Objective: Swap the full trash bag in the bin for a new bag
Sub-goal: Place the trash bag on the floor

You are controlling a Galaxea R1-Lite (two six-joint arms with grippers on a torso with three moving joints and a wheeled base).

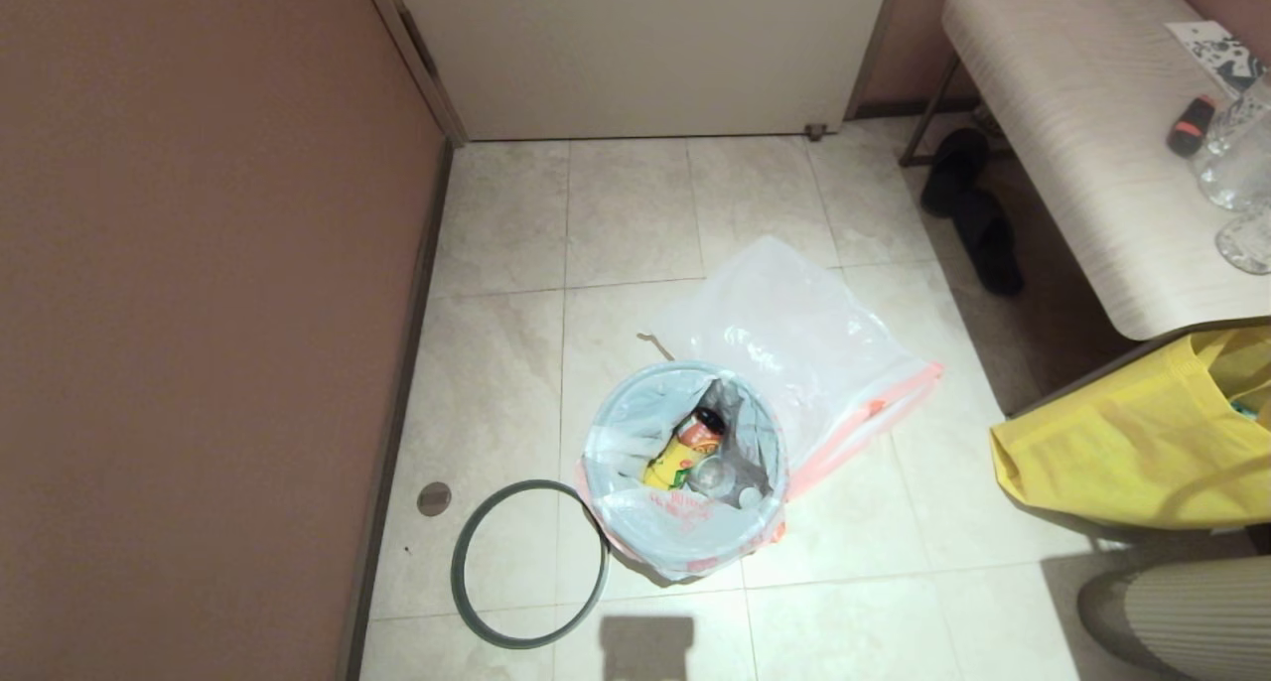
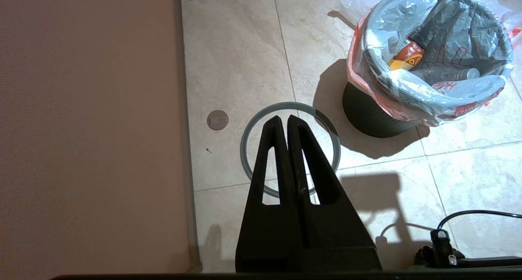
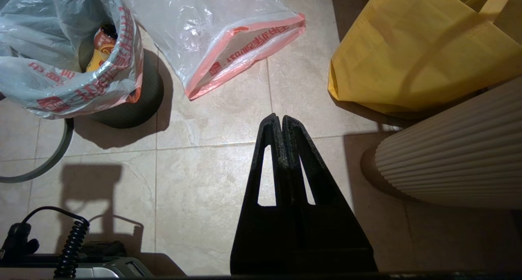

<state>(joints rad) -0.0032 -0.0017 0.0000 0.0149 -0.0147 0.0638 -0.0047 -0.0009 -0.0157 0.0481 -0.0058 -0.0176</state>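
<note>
With the grey hoop rim [image 1: 529, 564] already off beside the bin [image 2: 373, 116], either pincer, left [image 2: 284, 121] and right [image 3: 279, 119] both pressed together and empty, should open, then gather the full trash bag [image 1: 685, 463]'s folded-over pink hem [image 2: 369, 96] and lift straight up, sparing the new bag [image 1: 804, 339] lying flat behind the bin.

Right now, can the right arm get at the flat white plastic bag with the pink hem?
Probably yes: bare floor tiles lie between the shut right tool and that flat bag.

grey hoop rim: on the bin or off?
Off. The grey hoop rim lies flat on the tiled floor beside the black round bin, apart from it.
</note>
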